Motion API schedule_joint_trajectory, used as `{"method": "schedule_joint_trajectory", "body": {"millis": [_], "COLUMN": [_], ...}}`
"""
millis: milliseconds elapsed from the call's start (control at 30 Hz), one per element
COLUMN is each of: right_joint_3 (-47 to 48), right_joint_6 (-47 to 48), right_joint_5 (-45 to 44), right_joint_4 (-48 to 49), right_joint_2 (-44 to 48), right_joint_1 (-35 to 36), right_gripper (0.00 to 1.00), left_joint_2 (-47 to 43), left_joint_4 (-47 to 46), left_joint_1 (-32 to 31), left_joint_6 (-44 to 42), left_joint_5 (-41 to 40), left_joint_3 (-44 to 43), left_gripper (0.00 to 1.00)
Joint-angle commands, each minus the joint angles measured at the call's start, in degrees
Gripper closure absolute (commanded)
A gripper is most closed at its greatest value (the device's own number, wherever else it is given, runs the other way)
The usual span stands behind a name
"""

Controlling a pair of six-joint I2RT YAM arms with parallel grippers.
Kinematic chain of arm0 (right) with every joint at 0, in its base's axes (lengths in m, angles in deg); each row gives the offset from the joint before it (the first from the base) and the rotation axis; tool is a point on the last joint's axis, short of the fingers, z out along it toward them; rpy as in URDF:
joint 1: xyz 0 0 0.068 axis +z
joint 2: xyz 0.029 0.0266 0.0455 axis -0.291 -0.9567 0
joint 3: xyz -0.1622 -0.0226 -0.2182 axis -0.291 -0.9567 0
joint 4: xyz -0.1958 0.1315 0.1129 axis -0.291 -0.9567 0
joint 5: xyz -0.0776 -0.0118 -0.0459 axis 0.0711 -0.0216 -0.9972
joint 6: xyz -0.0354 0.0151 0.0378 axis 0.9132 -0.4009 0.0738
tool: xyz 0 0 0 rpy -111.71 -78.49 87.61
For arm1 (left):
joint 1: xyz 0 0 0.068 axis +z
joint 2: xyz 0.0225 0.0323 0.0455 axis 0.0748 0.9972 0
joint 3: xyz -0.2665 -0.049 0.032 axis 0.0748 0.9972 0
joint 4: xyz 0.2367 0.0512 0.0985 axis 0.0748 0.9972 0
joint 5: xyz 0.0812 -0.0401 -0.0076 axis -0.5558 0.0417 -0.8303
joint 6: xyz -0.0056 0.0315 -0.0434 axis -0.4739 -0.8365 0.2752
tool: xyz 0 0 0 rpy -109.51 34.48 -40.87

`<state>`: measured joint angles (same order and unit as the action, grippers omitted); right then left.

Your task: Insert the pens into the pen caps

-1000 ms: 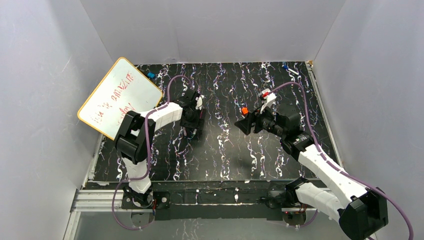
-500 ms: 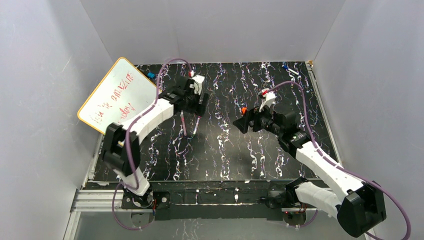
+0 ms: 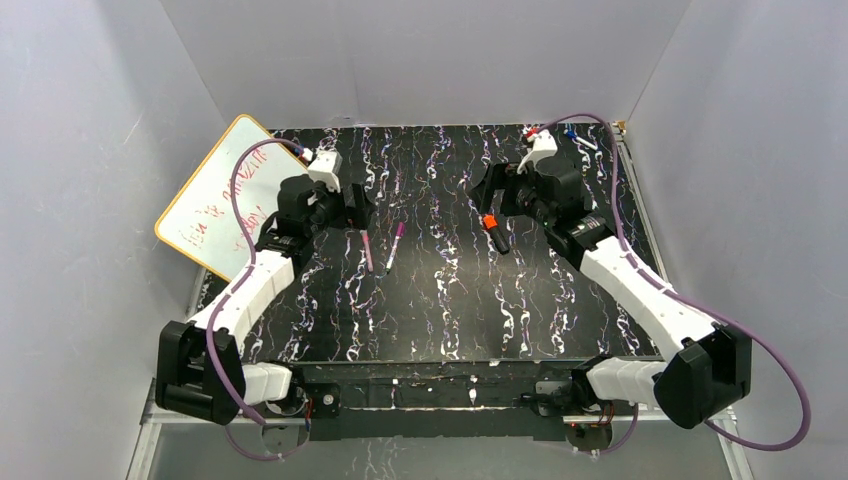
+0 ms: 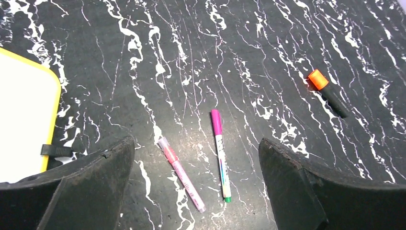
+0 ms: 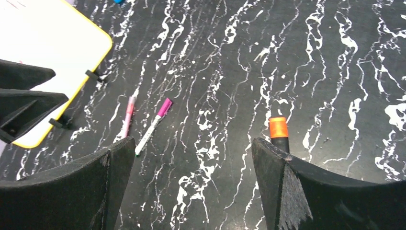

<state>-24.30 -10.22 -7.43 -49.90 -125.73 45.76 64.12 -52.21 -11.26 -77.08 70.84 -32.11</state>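
The left gripper [image 4: 196,146] and right gripper [image 5: 192,143] both hang with fingers spread wide, grasping nothing. On the table [image 3: 450,310] lie the pink pen [image 4: 182,175] and, just beside it, the white pen [image 4: 220,153] with a magenta cap [image 4: 216,120]. The black pen [image 4: 333,98], with an orange cap [image 4: 316,79], lies well apart. The red handwriting on the whiteboard [image 3: 235,190] is too blurred to read.

Even, bright overhead light, soft faint shadows, mild sheen on the dark table [image 3: 440,300], frames sharp throughout
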Motion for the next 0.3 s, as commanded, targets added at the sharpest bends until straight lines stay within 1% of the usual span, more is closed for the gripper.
{"method": "schedule_joint_trajectory", "body": {"millis": [0, 100, 167, 200, 233, 267], "right_joint_3": [4.03, 4.81, 4.63, 4.51, 4.37, 4.31], "right_joint_6": [1.39, 1.35, 1.7, 1.81, 1.86, 1.79], "right_joint_5": [-4.36, -4.27, -3.03, -2.44, -2.41, -2.66], "right_joint_4": [-2.84, -3.25, -2.49, -2.36, -2.22, -2.15], "right_joint_2": [-1.43, -1.82, -1.43, -1.23, -0.99, -0.76], "right_joint_1": [-0.58, -0.6, -0.58, -0.59, -0.57, -0.59], "right_gripper": [0.01, 0.02, 0.08, 0.09, 0.07, 0.03], "left_joint_2": [-1.49, -1.0, -0.41, -0.35, -0.34, -0.41], "left_joint_4": [-7.34, -7.89, -7.78, -7.61, -7.38, -6.95], "left_joint_1": [1.08, 1.11, 1.07, 1.05, 1.09, 1.08], "left_joint_6": [3.53, 3.74, 3.74, 3.51, 3.34, 2.96], "left_joint_5": [5.98, 6.82, 7.88, 8.01, 8.17, 8.25], "left_joint_3": [1.02, 0.81, 0.3, 0.04, -0.22, -0.51], "left_gripper": [0.02, 0.02, 0.02, 0.02, 0.02, 0.02]}}
